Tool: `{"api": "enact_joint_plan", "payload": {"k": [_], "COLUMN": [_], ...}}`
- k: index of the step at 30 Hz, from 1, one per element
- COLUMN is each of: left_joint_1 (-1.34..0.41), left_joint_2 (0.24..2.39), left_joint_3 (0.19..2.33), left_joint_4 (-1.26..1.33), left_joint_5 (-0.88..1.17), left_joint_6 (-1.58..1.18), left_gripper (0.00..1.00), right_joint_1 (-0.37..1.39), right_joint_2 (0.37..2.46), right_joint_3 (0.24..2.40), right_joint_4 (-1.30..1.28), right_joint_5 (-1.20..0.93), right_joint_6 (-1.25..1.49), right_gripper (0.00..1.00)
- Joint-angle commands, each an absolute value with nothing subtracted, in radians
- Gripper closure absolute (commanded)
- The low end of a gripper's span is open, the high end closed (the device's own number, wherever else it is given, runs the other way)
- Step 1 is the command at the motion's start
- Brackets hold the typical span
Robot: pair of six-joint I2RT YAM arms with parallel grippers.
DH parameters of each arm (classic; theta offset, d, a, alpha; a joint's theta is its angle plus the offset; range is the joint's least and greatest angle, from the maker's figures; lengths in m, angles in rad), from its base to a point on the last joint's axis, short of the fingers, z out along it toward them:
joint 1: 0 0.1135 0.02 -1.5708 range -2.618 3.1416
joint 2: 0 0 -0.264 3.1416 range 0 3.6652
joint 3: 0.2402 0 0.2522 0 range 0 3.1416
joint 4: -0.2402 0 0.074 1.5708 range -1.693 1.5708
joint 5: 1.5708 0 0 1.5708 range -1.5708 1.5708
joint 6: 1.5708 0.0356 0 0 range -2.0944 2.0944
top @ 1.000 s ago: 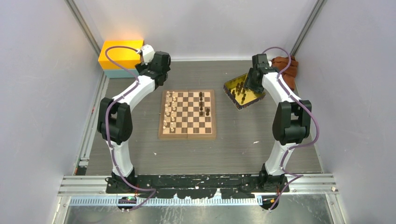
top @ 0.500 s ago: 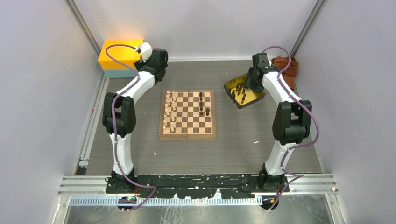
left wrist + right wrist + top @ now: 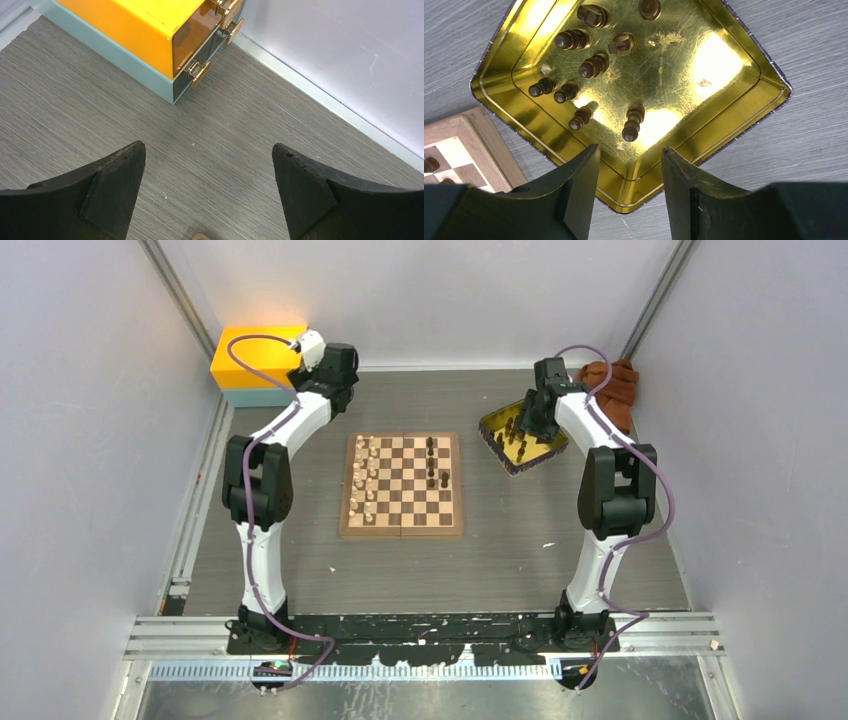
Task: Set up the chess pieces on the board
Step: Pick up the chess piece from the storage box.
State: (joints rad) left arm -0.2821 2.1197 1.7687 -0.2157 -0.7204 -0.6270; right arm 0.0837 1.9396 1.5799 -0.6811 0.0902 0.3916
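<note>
Grey wood-grain table [image 3: 500,560] carries all items, enclosed by pale walls.

1. One board [image 3: 403,528] lies flat at the table centre, just ahead of the two arm bases. It is square, with light and dark brown checks, a tan border and a centre seam.
2. Cream pieces [image 3: 365,480] stand in two files along the board's left edge. They are too small to count exactly.
3. Four dark pieces [image 3: 431,470] stand on the board's right half.
4. One gold-lined tray [image 3: 744,115] sits just beyond the board's far right corner. Nine dark turned chessmen stand upright on its floor.
5. The right gripper [image 3: 630,185] hangs over the tray's near corner with its fingers parted and nothing between them. The closest chessman stands just ahead of the fingertips.
6. The left gripper [image 3: 207,190] is spread wide over bare table beyond the board's far left corner. It grasps nothing, and all pieces are well apart from it.
7. One yellow box [image 3: 250,360] with a teal base stands farther out from that same corner.
8. One brown cloth [image 3: 612,380] lies behind the tray.
</note>
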Motion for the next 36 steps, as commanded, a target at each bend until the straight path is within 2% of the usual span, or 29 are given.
{"api": "enact_joint_plan", "payload": {"k": [1,12,30,34,36], "left_joint_1": [-0.265,-0.250,-0.238,-0.236,-0.235], "left_joint_2": [2.117,2.106,2.105,2.108,2.108], "left_joint_3": [1.812,1.787,1.770,1.769,1.769], "left_joint_4": [-0.163,-0.149,-0.135,-0.134,-0.134], "left_joint_5": [-0.719,-0.699,-0.683,-0.680,-0.678], "left_joint_6": [-0.626,-0.630,-0.621,-0.620,-0.621], "left_gripper": [0.03,0.04,0.05,0.05,0.06], "right_joint_1": [0.096,0.101,0.100,0.100,0.100], "right_joint_2": [1.947,1.983,2.028,2.037,2.037], "right_joint_3": [1.625,1.619,1.632,1.639,1.640], "right_joint_4": [-0.653,-0.629,-0.607,-0.607,-0.609], "right_joint_5": [0.086,0.086,0.087,0.084,0.087], "right_joint_6": [0.396,0.398,0.394,0.395,0.394], "right_gripper": [0.46,0.47,0.55,0.61,0.69]}}
